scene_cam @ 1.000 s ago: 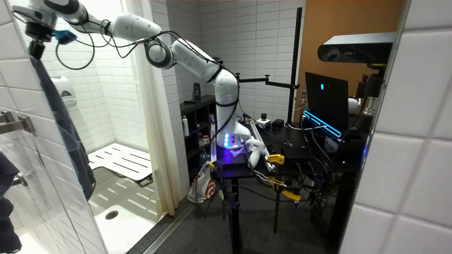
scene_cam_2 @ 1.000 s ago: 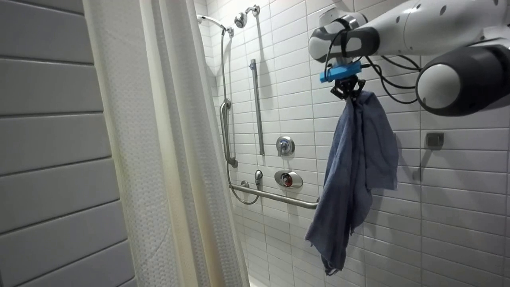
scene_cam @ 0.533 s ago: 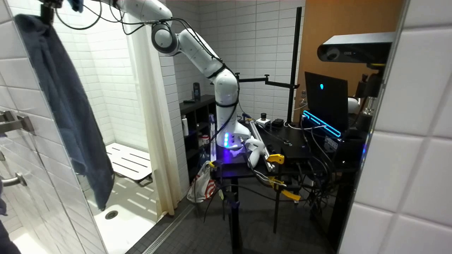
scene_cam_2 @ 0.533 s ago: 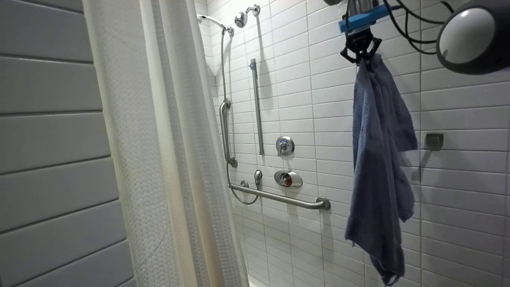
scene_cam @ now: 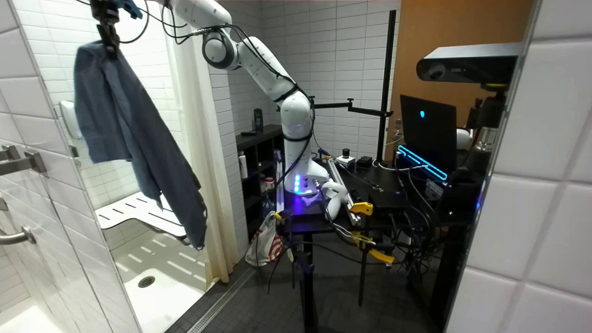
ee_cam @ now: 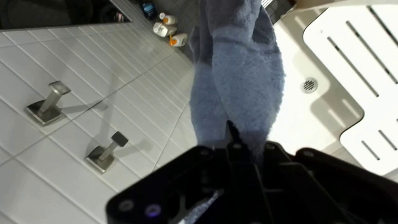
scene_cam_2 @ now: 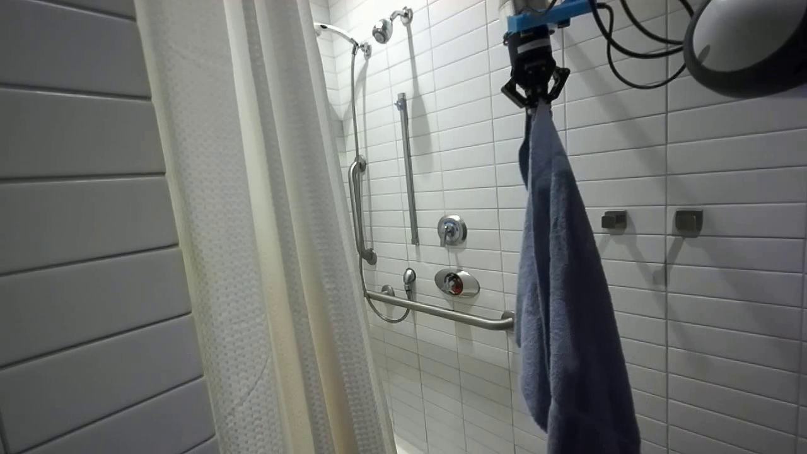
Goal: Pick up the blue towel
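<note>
The blue towel is a long grey-blue cloth hanging in folds; it shows in both exterior views (scene_cam: 127, 115) (scene_cam_2: 561, 284). My gripper (scene_cam: 111, 52) is shut on its top part and holds it high in the shower area. In an exterior view the towel hangs slanted, its lower end swung out towards the curtain. In an exterior view the closed fingers (scene_cam_2: 537, 104) pinch the cloth and the towel's lower end runs out of the picture. In the wrist view the towel (ee_cam: 245, 81) runs down from between the dark fingers (ee_cam: 242, 137), which hide the pinched part.
Two wall hooks (scene_cam_2: 613, 221) (scene_cam_2: 688, 222) stick out of the tiled wall beside the towel. A white slatted shower seat (scene_cam: 138, 217), a grab bar (scene_cam_2: 454, 315) and a curtain (scene_cam: 201, 138) are nearby. Several bottles (ee_cam: 178, 39) stand on the floor.
In an exterior view my gripper has moved up and to the right with the towel, which has swung that way. A second wall hook, earlier behind the towel, now shows.
</note>
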Motion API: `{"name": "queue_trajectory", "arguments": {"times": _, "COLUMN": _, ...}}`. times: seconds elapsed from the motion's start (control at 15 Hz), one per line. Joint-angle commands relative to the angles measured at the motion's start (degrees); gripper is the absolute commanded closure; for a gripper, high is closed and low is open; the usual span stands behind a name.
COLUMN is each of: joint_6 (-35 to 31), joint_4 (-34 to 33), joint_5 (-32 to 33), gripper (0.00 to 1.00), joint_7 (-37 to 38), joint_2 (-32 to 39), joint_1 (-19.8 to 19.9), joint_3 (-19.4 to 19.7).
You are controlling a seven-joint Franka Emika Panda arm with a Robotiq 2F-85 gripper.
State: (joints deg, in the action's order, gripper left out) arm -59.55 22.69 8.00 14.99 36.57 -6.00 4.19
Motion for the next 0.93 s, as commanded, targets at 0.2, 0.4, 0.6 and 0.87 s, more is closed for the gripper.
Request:
{"name": "queue_trajectory", "arguments": {"times": 0.2, "joint_6": 14.6, "joint_4": -2.0, "joint_5": -8.4, "gripper": 0.99, "joint_7": 2.7, "joint_2": 2.0, "joint_1": 4.6, "joint_3": -2.6}}
{"name": "queue_trajectory", "arguments": {"times": 0.4, "joint_6": 19.4, "joint_4": -2.8, "joint_5": -9.5, "gripper": 0.99, "joint_7": 4.6, "joint_2": 2.0, "joint_1": 6.1, "joint_3": -2.0}}
{"name": "queue_trajectory", "arguments": {"times": 0.6, "joint_6": 18.0, "joint_4": 4.0, "joint_5": -8.4, "gripper": 0.99, "joint_7": 5.5, "joint_2": -2.0, "joint_1": 5.9, "joint_3": -1.5}}
{"name": "queue_trajectory", "arguments": {"times": 0.87, "joint_6": 18.7, "joint_4": 3.5, "joint_5": -7.9, "gripper": 0.99, "joint_7": 6.3, "joint_2": -2.1, "joint_1": 5.5, "joint_3": -1.5}}
